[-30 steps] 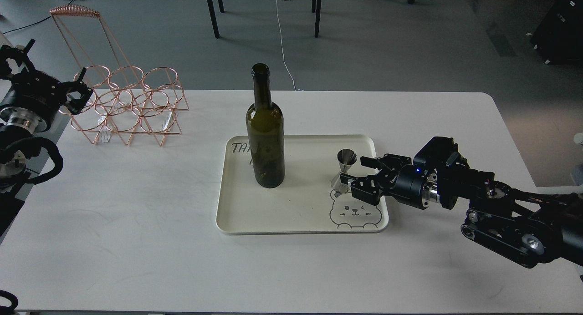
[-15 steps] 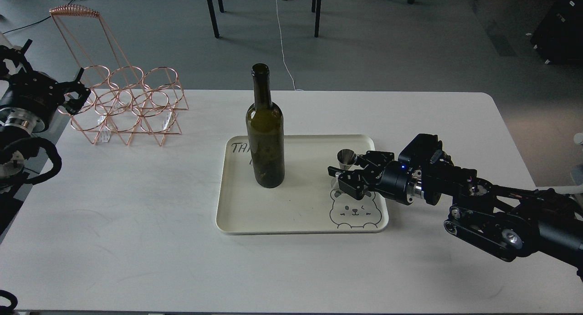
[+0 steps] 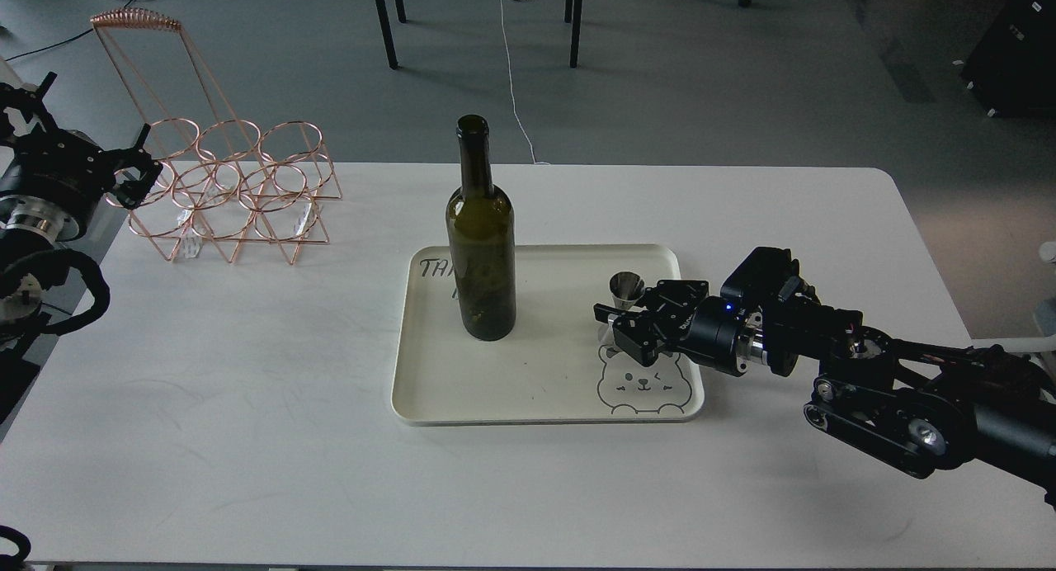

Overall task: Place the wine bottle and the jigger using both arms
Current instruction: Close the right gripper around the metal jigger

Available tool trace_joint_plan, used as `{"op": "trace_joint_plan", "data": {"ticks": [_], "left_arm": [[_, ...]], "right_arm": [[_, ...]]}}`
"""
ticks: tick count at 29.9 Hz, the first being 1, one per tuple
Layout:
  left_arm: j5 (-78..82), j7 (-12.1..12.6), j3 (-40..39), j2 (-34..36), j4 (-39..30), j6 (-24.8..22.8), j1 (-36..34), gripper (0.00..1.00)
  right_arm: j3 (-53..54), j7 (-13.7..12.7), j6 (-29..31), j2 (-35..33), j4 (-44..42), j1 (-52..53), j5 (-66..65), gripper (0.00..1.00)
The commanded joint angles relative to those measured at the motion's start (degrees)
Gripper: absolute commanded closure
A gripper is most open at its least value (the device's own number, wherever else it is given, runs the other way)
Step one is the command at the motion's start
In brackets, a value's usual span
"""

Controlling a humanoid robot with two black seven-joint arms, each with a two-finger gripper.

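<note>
The wine bottle (image 3: 481, 249) stands upright on the left half of a cream tray (image 3: 544, 389). It is dark olive-green and has no label. The jigger (image 3: 626, 294), small and silver, stands upright on the right side of the tray. My right gripper (image 3: 620, 311) reaches in from the right at the jigger's waist. One finger is on each side of the jigger, and the jaws look apart. Its lower cone is partly hidden by the fingers. My left gripper (image 3: 136, 177) is open and empty at the far left, beside the copper rack and far from the bottle.
A copper wire bottle rack (image 3: 231, 191) with a tall handle stands at the table's back left. The tray has a bear drawing (image 3: 643, 383) at its front right corner. The white table (image 3: 247, 439) ends near the bottom of the view. Chair legs stand on the floor behind.
My right gripper moved a little left and its jaws closed partway around the jigger, then barely moved. The left gripper drifted slightly left. The bottle and jigger stayed in place.
</note>
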Motion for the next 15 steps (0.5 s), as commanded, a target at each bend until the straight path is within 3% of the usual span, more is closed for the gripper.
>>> {"op": "trace_joint_plan", "data": {"ticks": [1, 15], "left_arm": [[0.0, 0.0, -0.1, 0.0, 0.0, 0.0, -0.1, 0.01], [0.0, 0.0, -0.1, 0.0, 0.0, 0.0, -0.3, 0.01]], "right_arm": [[0.0, 0.0, 0.0, 0.0, 0.1, -0.1, 0.0, 0.57], [0.0, 0.0, 0.0, -1.0, 0.7, -0.8, -1.8, 0.62]]}}
